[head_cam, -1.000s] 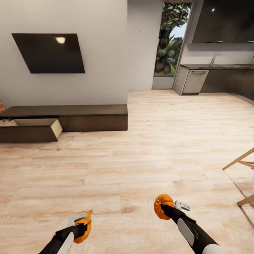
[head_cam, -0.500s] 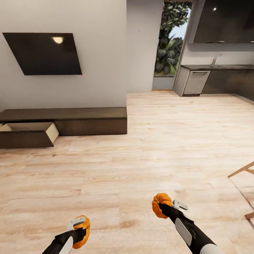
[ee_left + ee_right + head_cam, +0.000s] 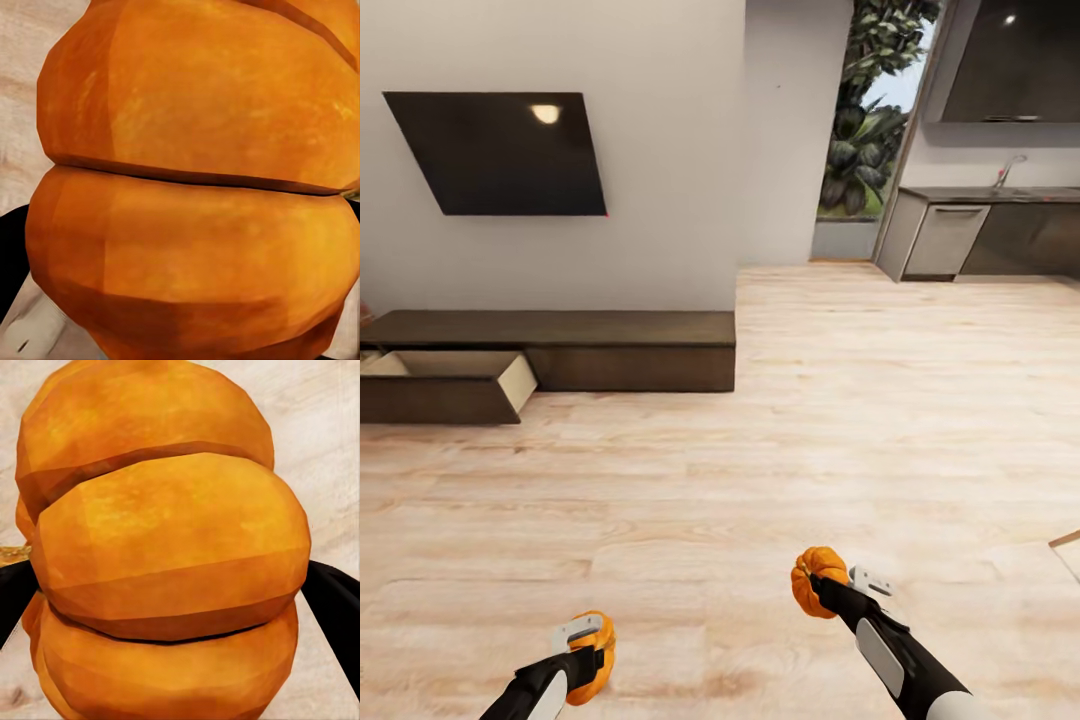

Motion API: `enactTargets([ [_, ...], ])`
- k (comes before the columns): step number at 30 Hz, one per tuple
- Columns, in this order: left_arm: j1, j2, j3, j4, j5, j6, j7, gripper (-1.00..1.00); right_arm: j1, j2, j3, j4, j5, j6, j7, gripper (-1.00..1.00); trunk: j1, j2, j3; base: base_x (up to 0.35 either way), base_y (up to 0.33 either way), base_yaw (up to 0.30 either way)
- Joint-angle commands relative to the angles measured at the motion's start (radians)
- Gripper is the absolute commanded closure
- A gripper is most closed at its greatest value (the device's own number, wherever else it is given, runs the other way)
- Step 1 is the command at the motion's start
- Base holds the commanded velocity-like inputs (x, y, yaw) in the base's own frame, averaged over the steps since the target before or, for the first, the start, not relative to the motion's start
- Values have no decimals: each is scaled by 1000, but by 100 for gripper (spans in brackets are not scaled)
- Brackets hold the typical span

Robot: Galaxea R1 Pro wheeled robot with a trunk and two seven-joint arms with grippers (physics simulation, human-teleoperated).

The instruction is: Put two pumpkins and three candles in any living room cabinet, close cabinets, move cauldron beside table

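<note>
I carry two orange ribbed pumpkins above the wooden floor. My left gripper (image 3: 592,650) is shut on one pumpkin (image 3: 598,655) at the bottom left of the head view; its ribs crowd the left wrist view (image 3: 195,187). My right gripper (image 3: 822,588) is shut on the other pumpkin (image 3: 818,580), seen close in the right wrist view (image 3: 165,555). The long low dark brown cabinet (image 3: 630,345) runs along the white wall at the left. Its left drawer (image 3: 445,385) stands pulled out, showing a pale interior. Candles and cauldron are out of view.
A dark TV panel (image 3: 500,152) hangs on the wall above the cabinet. A doorway with plants (image 3: 875,130) and dark kitchen units (image 3: 1000,225) lie at the far right. Pale wood floor (image 3: 760,460) stretches between me and the cabinet. A wooden furniture piece (image 3: 1068,545) pokes in at the right edge.
The whole view has swung: the cabinet and TV shifted right in the picture and the wooden legs at the right edge slid mostly out. Both grippers still hold their pumpkins.
</note>
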State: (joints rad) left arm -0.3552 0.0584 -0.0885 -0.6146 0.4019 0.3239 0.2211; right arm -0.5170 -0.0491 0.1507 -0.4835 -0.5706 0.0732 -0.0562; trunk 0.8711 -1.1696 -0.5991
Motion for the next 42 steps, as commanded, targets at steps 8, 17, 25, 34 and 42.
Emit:
enactTargets([
  [8,-1,1,-8,-2,9,2,11,100,0,-2,9,-4,-6,3,-7,100,1,-1,2,303,-161,277],
  [17,-1,1,-7,-2,9,1,11,100,0,8,9,-4,-6,5,-7,100,1,-1,5,315,-46,281],
  [25,-1,1,-7,-2,9,1,10,100,0,9,9,-4,-6,5,-7,100,1,-1,8,323,-1,281],
  [34,-1,1,-7,-2,9,1,11,100,-1,9,9,-4,-5,5,-7,100,1,-1,12,325,0,281],
  [42,-1,1,-7,-2,13,-19,10,100,-1,11,10,-4,-5,6,-7,100,1,-1,15,325,0,281],
])
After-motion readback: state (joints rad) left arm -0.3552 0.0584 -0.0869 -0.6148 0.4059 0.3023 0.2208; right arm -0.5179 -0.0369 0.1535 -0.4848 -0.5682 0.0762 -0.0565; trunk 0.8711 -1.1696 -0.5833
